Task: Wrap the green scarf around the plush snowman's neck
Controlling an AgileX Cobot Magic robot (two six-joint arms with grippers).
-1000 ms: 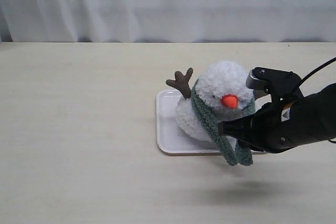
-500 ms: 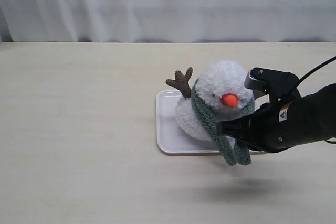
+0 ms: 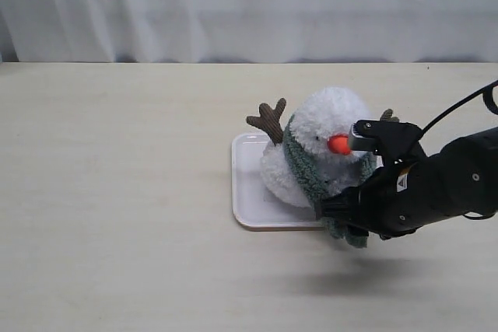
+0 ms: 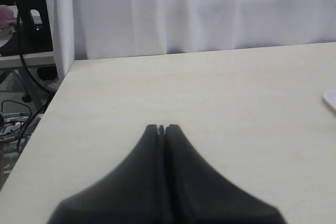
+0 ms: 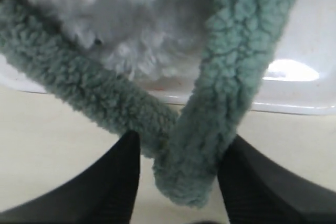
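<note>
R claw (image 5: 181, 148) dropped lower, opened off green scarf (image 5: 231, 77) ends.

the right arm (image 3: 440, 184) comes in from the right edge of the exterior view, its bulky black wrist (image 3: 389, 196) pitched downward and pointing toward the left. the right gripper (image 5: 182, 138) stands with its two dark fingers (image 5: 123, 174) spread well apart, though in the exterior view the tips seem largely hidden. the left gripper (image 4: 161, 128) has its fingers pressed flat together, tip against tip, held level.
</note>
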